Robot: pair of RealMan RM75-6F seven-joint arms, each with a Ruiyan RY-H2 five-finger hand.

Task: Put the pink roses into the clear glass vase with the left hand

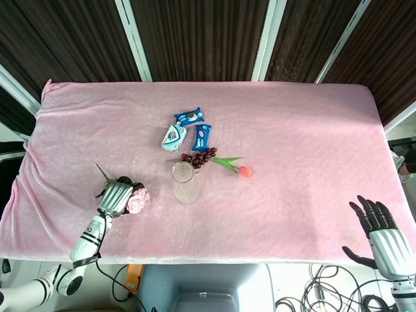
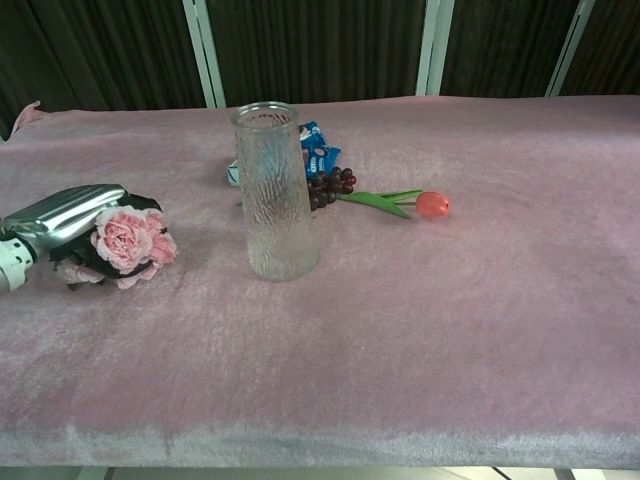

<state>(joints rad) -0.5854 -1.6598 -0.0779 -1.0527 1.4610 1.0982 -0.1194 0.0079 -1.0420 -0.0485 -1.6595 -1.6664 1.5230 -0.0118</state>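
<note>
Pink velvety cloth [image 1: 292,143] over the whole table, dark brown slatted wall panels [image 1: 195,32] with white strips behind it. Clear glass vase [image 2: 274,190] with a ribbed, bark-like texture; left of it pale pink roses [image 2: 128,238] on a green stem against the silver-backed, black-fingered left hand [image 1: 117,197]. Behind the vase dark purple grapes [image 1: 199,156] and blue-and-white snack packets [image 1: 189,117], to its right a coral-red tulip [image 2: 432,204] with green leaves; silver and black again on the right hand [image 1: 380,229].

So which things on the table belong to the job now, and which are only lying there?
Belongs to the job:
- pink roses, held by the left hand
- clear glass vase, upright

Only lying about:
- red tulip
- dark grapes
- blue snack packets
- right hand, open at the table's edge
</note>
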